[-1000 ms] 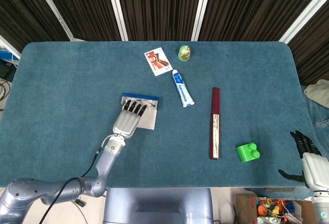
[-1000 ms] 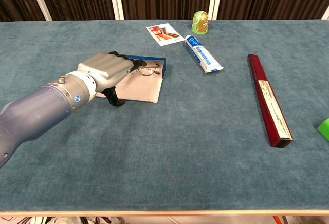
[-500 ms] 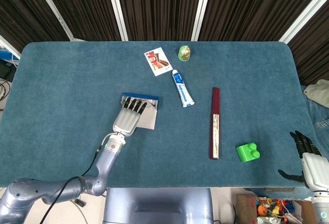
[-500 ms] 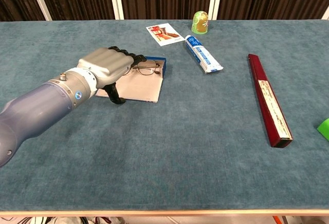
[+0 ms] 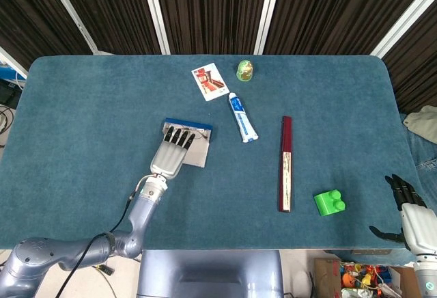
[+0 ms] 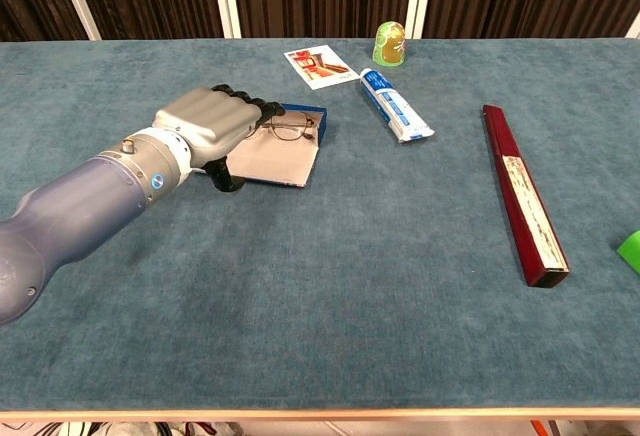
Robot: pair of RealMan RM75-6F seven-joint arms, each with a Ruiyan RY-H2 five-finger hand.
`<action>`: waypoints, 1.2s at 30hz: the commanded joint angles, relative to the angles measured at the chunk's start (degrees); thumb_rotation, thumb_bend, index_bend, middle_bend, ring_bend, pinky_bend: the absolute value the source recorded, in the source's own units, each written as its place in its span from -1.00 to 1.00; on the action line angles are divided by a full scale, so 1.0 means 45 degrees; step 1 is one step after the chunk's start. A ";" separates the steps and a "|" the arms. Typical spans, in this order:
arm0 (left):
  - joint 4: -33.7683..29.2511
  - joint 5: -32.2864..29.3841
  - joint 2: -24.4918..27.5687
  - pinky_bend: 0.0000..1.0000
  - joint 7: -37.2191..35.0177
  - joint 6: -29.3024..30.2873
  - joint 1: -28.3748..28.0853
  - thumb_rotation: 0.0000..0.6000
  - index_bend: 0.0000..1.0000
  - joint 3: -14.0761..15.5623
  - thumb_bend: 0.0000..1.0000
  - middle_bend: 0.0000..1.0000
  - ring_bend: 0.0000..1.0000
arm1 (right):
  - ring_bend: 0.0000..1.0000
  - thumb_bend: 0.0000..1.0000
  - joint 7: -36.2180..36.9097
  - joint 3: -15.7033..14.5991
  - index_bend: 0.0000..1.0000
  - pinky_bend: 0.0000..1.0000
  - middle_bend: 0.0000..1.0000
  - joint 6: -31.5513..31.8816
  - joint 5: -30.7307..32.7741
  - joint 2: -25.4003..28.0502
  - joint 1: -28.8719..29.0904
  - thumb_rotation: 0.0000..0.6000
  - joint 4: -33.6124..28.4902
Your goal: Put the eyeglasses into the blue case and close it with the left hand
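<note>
The blue case [image 6: 303, 113] lies open left of the table's middle, its grey lid [image 6: 278, 162] folded out toward me. Thin-rimmed eyeglasses [image 6: 287, 131] rest in the blue half. My left hand [image 6: 205, 124] reaches over the lid's left side with fingers curled above it and the thumb under its near left corner, gripping the lid, whose near edge is tilted up off the cloth. In the head view the left hand [image 5: 173, 154] covers only the left part of the case [image 5: 189, 124]. My right hand [image 5: 410, 214] hangs off the table's front right corner, fingers apart and holding nothing.
A picture card [image 5: 210, 81] and a green doll [image 5: 245, 70] sit at the back. A toothpaste tube [image 5: 242, 117] lies just right of the case. A long dark red box [image 5: 285, 165] and a green block [image 5: 329, 203] lie to the right.
The left hand has shifted slightly away from me, and the grey lid's near edge has lifted and moved toward the blue half. The right hand has not moved.
</note>
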 commanded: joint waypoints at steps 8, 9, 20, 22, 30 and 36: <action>0.0960 0.0070 -0.0423 -0.89 0.0340 -0.0051 -0.0365 1.00 -0.62 -0.0423 -0.25 -0.82 -0.91 | -0.99 -0.79 0.0027 -0.0005 -1.00 -0.66 -1.00 -0.0009 0.0017 0.0025 -0.0006 1.00 -0.0020; 0.1142 0.0072 -0.0492 -0.89 0.0394 -0.0053 -0.0459 1.00 -0.60 -0.0528 -0.24 -0.82 -0.91 | -0.99 -0.79 0.0029 -0.0006 -1.00 -0.66 -1.00 -0.0014 0.0020 0.0027 -0.0005 1.00 -0.0023; 0.3281 -0.0150 -0.1466 -0.89 0.0016 -0.0695 -0.1359 1.00 -0.41 -0.1473 -0.23 -0.82 -0.91 | -0.99 -0.78 -0.0015 0.0005 -1.00 -0.66 -1.00 -0.0011 0.0079 0.0015 -0.0011 1.00 -0.0045; 0.3585 -0.0052 -0.1619 -0.89 -0.0194 -0.0794 -0.1370 1.00 -0.37 -0.1419 -0.23 -0.82 -0.91 | -0.99 -0.79 -0.0009 0.0007 -1.00 -0.66 -1.00 -0.0028 0.0098 0.0021 -0.0008 1.00 -0.0056; 0.4158 0.0233 -0.1884 -0.89 -0.0701 -0.0901 -0.1325 1.00 -0.20 -0.1331 -0.23 -0.81 -0.91 | -0.99 -0.79 -0.0006 0.0009 -1.00 -0.66 -1.00 -0.0052 0.0117 0.0031 -0.0001 1.00 -0.0067; 0.4074 0.0536 -0.1827 -0.89 -0.1006 -0.0648 -0.1199 1.00 -0.06 -0.1296 -0.22 -0.79 -0.91 | -0.99 -0.79 -0.0003 0.0003 -1.00 -0.66 -1.00 -0.0087 0.0124 0.0040 0.0011 1.00 -0.0070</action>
